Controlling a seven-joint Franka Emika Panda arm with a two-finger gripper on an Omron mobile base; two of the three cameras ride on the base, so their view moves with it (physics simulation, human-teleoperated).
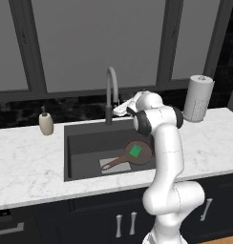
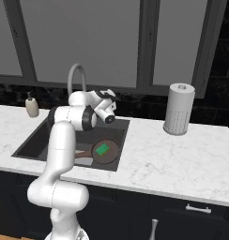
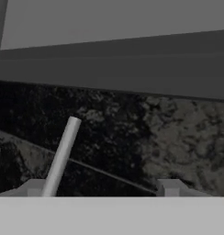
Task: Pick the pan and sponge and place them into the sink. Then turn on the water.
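- The pan (image 1: 137,153) is lying in the sink (image 1: 85,143), at about 4 o'clock in the basin, close to the right wall.
- The sponge (image 1: 135,151) is sitting inside the pan, in the middle.
- The pan's handle (image 1: 113,163) is pointing toward 8 o'clock, over the light plate (image 1: 108,167).
- The left half of the sink is staying bare.
- The gripper (image 2: 110,99) is reaching beside the faucet (image 1: 111,90), near the back edge of the counter (image 1: 27,162).
- In the hand view, the two fingertips (image 3: 36,187) are standing wide apart, with a thin grey lever (image 3: 61,156) rising next to the left one.
- The soap bottle (image 1: 46,123) is standing at 9 o'clock and the paper towel roll (image 1: 198,97) at 3 o'clock, only the roll well apart from the sink.
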